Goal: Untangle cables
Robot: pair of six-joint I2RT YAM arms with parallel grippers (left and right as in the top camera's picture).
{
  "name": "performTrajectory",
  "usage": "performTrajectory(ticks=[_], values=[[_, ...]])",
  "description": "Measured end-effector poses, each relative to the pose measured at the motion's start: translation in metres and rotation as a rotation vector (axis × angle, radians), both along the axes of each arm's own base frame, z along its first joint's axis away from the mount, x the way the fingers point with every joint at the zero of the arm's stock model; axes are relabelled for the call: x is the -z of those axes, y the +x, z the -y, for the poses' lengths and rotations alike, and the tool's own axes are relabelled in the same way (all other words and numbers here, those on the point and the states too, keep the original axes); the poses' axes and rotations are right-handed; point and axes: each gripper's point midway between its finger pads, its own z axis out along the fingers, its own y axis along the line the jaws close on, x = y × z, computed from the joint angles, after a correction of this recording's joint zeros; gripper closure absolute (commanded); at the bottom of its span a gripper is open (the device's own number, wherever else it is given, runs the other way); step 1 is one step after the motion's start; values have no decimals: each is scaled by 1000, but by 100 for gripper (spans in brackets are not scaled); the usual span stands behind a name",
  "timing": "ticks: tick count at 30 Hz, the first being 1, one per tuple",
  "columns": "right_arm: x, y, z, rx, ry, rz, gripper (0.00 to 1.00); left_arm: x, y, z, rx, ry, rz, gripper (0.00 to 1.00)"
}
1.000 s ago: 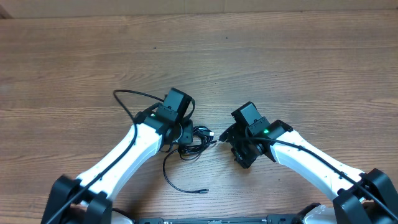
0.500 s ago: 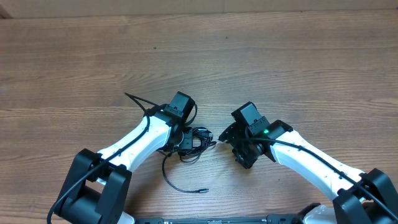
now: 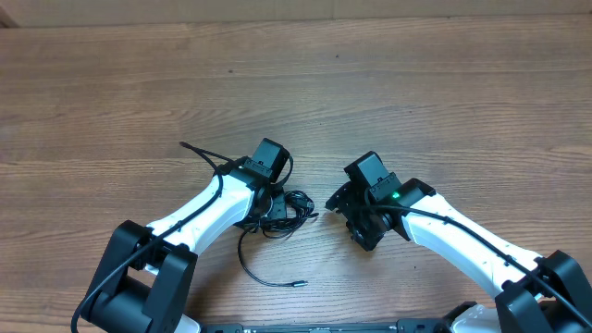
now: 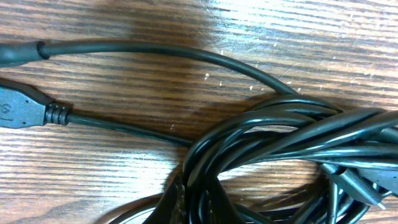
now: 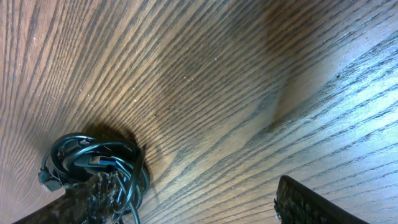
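The wooden table filled the overhead view. The left arm entered from the lower left corner and the right arm from the lower right corner, and both reached toward the centre of the frame. The left gripper stood directly over the cables, which lay in a tangled knot just below the centre of the overhead view. Its jaws were fully closed, and the left wrist view showed looped strands of the knot running down to the lower middle edge of the frame, where the jaws pinched them. The right gripper sat just to the right of the knot. Its jaws stood wide apart and held nothing. In the right wrist view one finger lay at the lower left, just beside the knot, and the other was at the lower right. Contact between that finger and the knot could not be determined. One loose strand curved from the knot toward the lower middle of the overhead frame and ended in a small plug. A black USB plug lay at the left edge of the left wrist view.
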Motion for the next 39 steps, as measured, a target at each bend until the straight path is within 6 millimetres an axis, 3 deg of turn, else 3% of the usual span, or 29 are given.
performTrajectory(ticks=[6,9,12,14,16,17,22,28,32,34,36,39], values=[[0,-4,0,-35,2,-9,18,-1,3,0,16,1,15,96],[-3,-5,-9,-111,49,9,11,-11,7,0,47,-6,53,96],[-11,0,-21,-180,126,46,7,-43,19,4,100,-45,172,96],[-17,5,-29,-208,174,77,4,-74,24,6,141,-78,271,95],[-27,16,-41,-269,246,152,2,-118,25,3,183,-103,406,96],[-32,19,-46,-305,276,189,2,-128,25,1,195,-104,436,96],[-67,36,-77,-535,456,439,6,-157,18,-21,192,-53,520,96],[-97,32,-96,-732,597,614,9,-156,16,-28,195,-20,508,96],[-109,30,-103,-807,639,694,17,-153,12,-23,210,-44,482,96],[-112,28,-104,-839,652,723,26,-151,9,-23,211,-47,467,96],[-116,27,-106,-868,665,752,41,-150,8,-23,206,-49,461,96],[-122,24,-109,-913,692,793,77,-149,8,-26,174,-55,453,96]])
